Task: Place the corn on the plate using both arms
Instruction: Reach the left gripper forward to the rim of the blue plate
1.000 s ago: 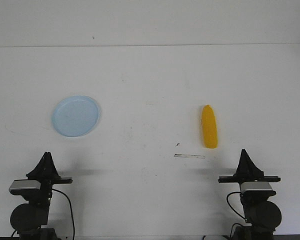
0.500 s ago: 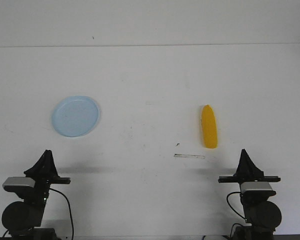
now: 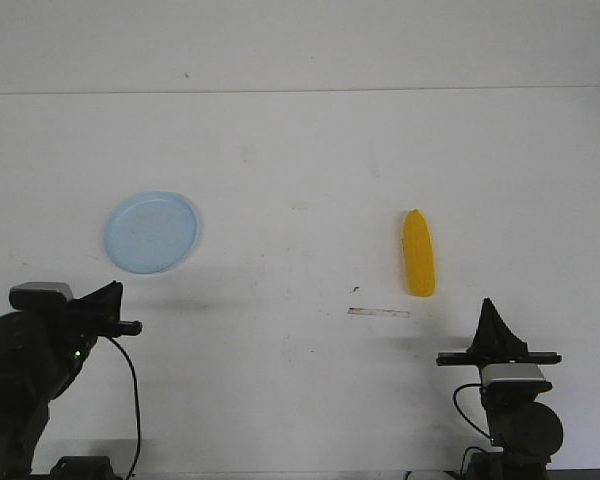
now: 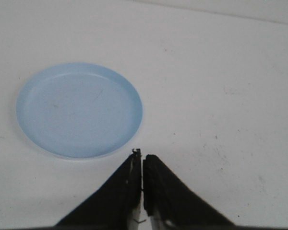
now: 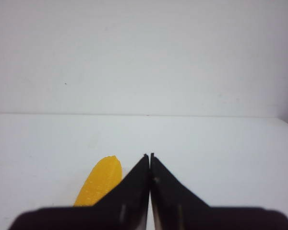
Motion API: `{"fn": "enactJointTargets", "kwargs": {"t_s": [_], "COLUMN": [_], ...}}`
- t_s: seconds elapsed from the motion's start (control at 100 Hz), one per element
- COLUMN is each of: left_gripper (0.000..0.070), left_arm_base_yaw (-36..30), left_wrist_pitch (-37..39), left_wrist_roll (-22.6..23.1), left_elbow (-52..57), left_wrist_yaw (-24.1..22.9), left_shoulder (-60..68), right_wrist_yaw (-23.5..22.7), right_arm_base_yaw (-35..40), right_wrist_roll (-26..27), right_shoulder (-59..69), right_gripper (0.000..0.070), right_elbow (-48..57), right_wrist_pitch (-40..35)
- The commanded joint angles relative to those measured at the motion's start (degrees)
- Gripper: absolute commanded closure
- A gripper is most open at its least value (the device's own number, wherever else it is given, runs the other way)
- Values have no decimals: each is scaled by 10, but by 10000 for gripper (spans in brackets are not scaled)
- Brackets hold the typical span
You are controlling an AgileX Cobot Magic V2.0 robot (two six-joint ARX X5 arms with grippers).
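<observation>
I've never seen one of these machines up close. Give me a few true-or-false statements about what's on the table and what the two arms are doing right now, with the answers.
1. The corn lies on the plate. False: it lies on the bare table, far from the plate.
2. The plate has nothing on it. True.
3. The right tool is shut and holds nothing. True.
4. The left tool is clamped on the plate's rim. False: it is shut, apart from the plate, holding nothing.
5. The corn is nearer the right arm than the left. True.
</observation>
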Motion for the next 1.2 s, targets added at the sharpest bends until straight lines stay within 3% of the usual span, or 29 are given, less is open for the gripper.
{"fn": "enactJointTargets", "kwargs": {"t_s": [0.0,0.16,0.48,0.83,0.88,1.0,1.19], "left_gripper": [699,699,699,695,667,520,516], "left_arm_base_yaw": [0,0,8,77,86,103,122], "left_wrist_pitch": [-19,-57,-58,-60,-61,-72,-118], "left_wrist_roll": [-3,-3,-3,-29,-29,-21,7], "left_elbow": [31,89,204,344,365,413,465], "left_wrist_yaw": [13,72,71,67,67,67,68], "left_shoulder": [40,143,313,470,495,554,626], "right_wrist_yaw": [0,0,0,0,0,0,0], "right_arm_base_yaw": [2,2,1,2,2,2,2], "right_wrist_roll": [0,0,0,0,0,0,0], "right_shoulder": [3,3,3,3,3,3,3], "right_gripper": [699,699,699,699,699,699,699], "right_elbow": [6,6,6,6,6,6,6], "right_wrist_pitch": [6,5,5,5,5,5,5]}}
